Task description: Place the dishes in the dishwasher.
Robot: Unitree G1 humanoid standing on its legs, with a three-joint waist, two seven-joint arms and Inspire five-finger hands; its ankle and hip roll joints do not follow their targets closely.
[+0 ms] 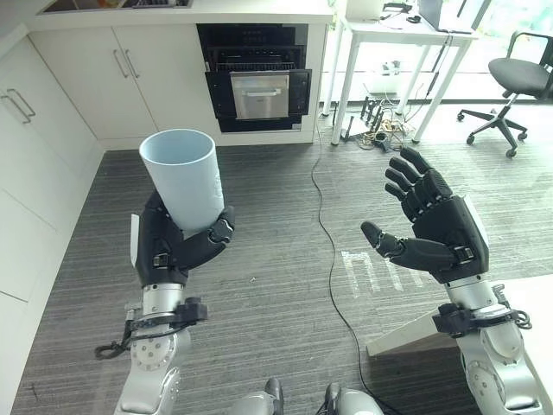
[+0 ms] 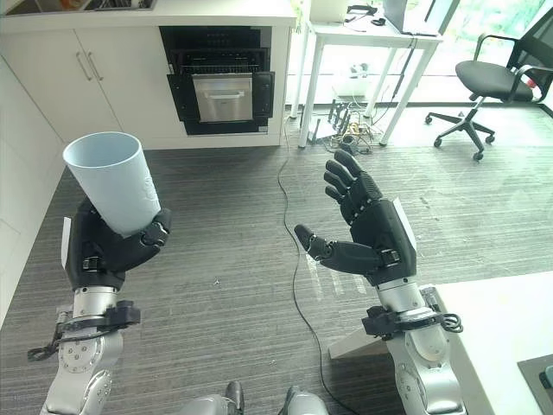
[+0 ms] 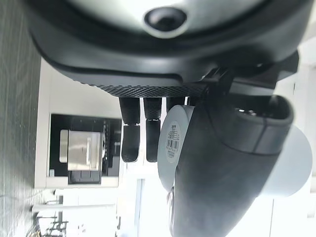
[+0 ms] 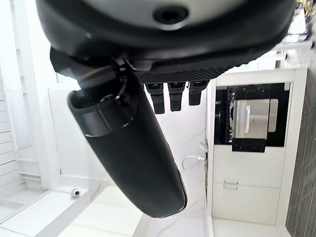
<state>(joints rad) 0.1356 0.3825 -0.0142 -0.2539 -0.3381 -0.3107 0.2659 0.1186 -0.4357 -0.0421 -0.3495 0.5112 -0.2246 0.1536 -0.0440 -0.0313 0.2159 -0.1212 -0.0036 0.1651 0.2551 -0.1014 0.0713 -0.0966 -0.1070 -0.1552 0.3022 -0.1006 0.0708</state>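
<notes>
The left robot hand [image 1: 177, 242] is raised in front of the robot with its dark fingers and thumb curled round the lower part of a pale blue, smooth-sided plastic cup [image 1: 183, 177]. The cup stands nearly upright, mouth up, tipped a little away from the wrist; the left wrist view shows the thumb lying across its side and a small printed label near its base. The right robot hand [image 1: 432, 226] is held up level with it, well apart to the right, palm turned inward, fingers straight and spread, thumb pointing toward the cup. It has hold of nothing.

Beyond both hands lies a stretch of grey striped floor, crossed by a thin dark cable. At the far side of it, set into a run of white cabinets [image 1: 95, 78], is a black built-in appliance with a silver front panel [image 1: 256, 86], which I take to be the dishwasher. To its right stand a white-legged table [image 1: 389, 39] and a black office chair [image 1: 510, 86].

As I judge it, the task is at an early stage: one dish is picked up and secure, but the robot is well short of the appliance. The cup is not yet loaded, and I cannot tell whether the appliance door is open.
</notes>
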